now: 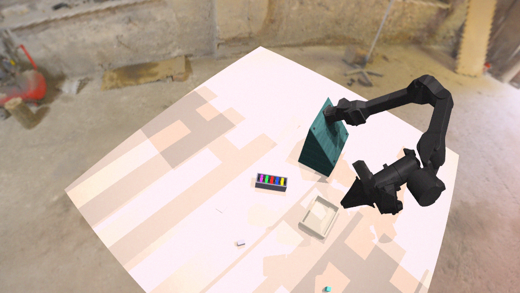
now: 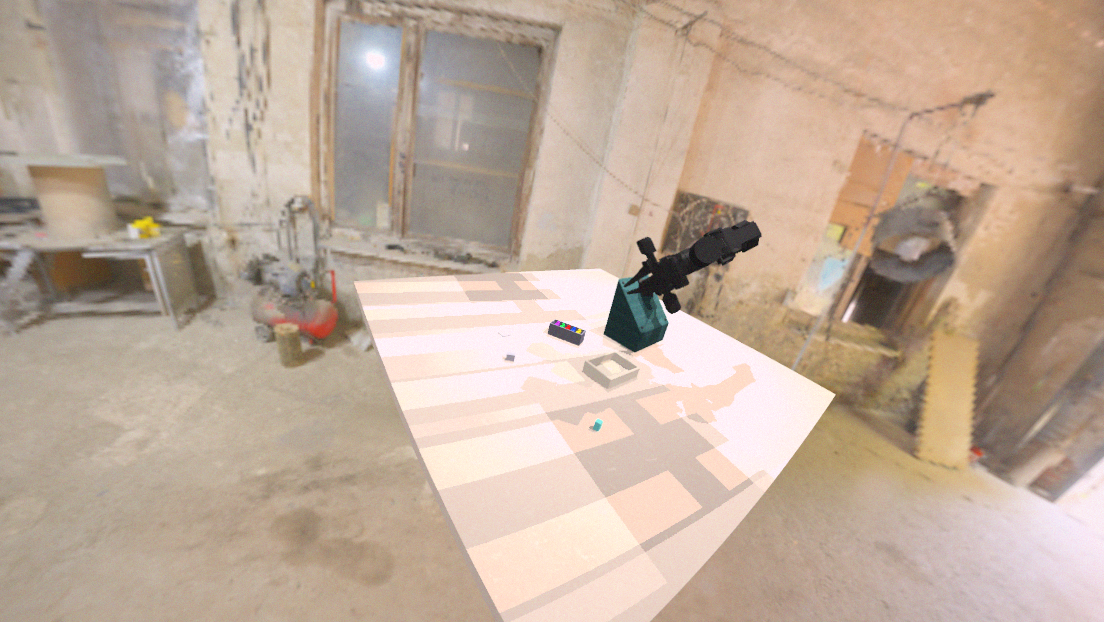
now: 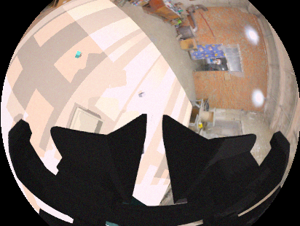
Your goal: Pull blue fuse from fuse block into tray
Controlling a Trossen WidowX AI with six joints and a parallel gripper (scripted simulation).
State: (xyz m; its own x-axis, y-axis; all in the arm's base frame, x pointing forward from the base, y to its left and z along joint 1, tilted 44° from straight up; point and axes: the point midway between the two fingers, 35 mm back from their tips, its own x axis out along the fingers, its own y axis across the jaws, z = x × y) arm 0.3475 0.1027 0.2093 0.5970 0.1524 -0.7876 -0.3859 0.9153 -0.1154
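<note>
The small blue fuse (image 1: 276,180) stands in the dark grey fuse block (image 1: 271,186), at nine o'clock from the black pincer (image 1: 345,202), whose narrowed jaws hold nothing, beside the shallow cream tray (image 1: 304,219)

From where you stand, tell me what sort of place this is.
Probably a run-down workshop: bare crumbling plaster walls, a red air compressor on the dusty concrete floor, and a cluttered metal workbench.

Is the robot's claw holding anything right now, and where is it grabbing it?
Nothing. The gripper is nearly shut on empty air, and the blue fuse sits in the fuse block.
</note>
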